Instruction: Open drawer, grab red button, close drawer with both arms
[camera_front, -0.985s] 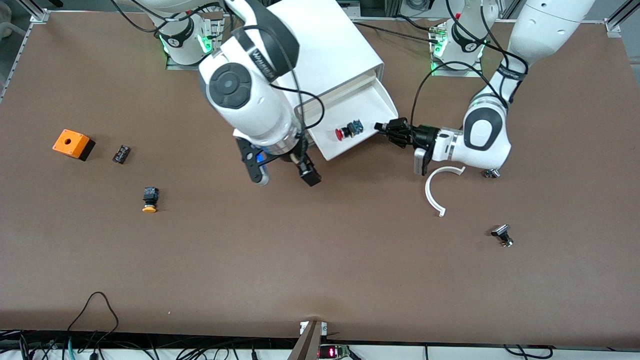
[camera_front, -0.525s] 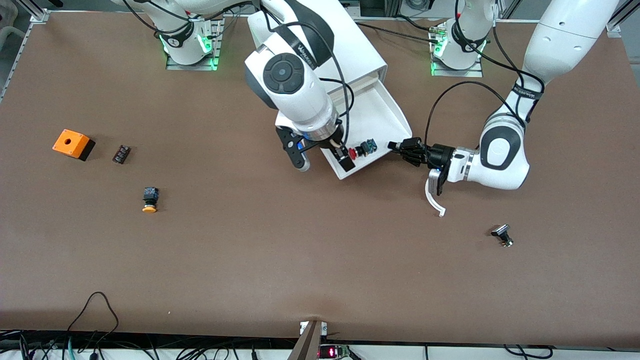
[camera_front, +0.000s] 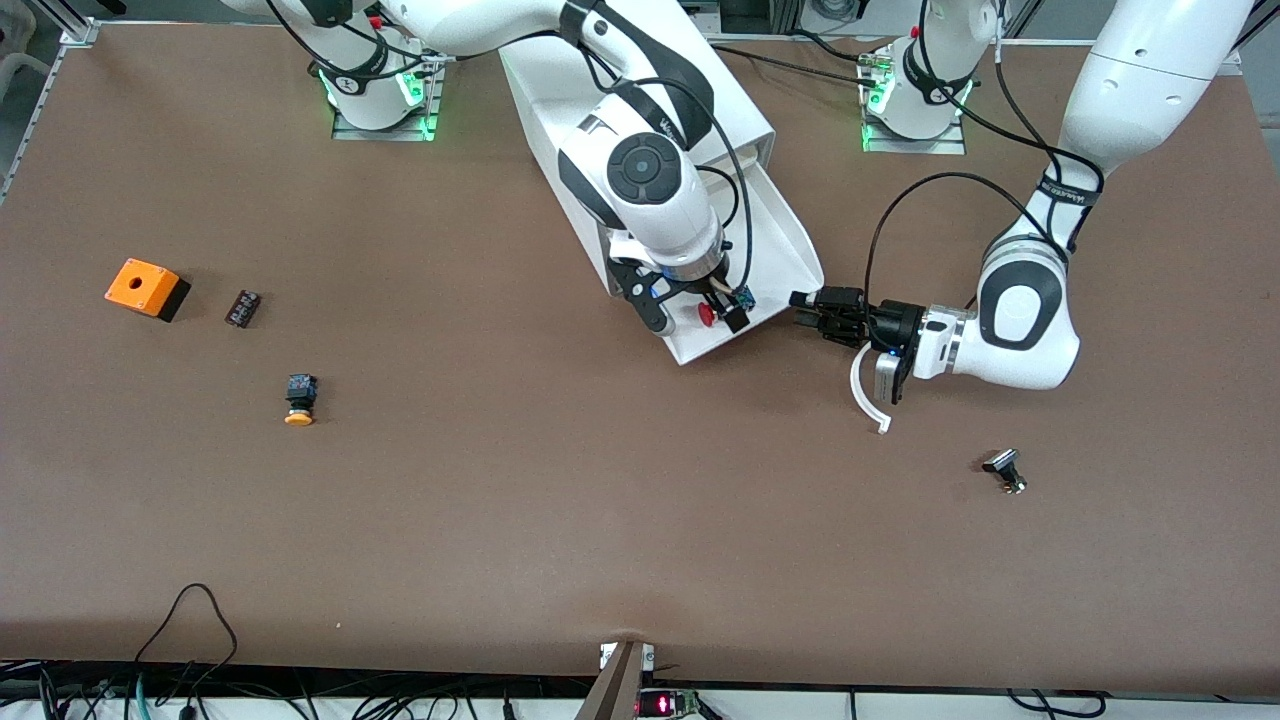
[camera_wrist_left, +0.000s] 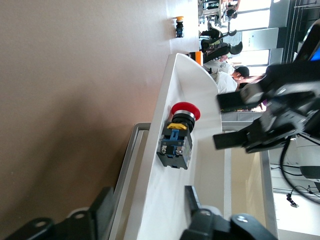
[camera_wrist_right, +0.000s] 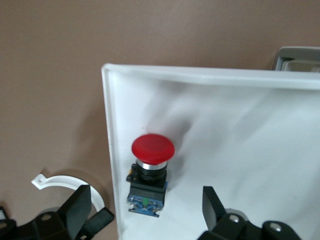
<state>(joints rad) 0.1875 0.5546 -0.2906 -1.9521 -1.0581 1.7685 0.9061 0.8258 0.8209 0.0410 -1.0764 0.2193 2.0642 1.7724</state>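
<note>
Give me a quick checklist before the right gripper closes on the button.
1. Drawer pulled out: ok.
2. Button lying in the drawer, nothing on top of it: ok.
3. Right gripper open over the button: ok.
4. Button roughly centred between its fingers: ok.
5. Fingers low enough to grip: cannot tell.
6. Left gripper open at the drawer's front edge, apart from the right gripper: ok.

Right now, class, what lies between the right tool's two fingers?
The red button lying in the open drawer, untouched between the right tool's spread fingers; the right wrist view shows it.
</note>
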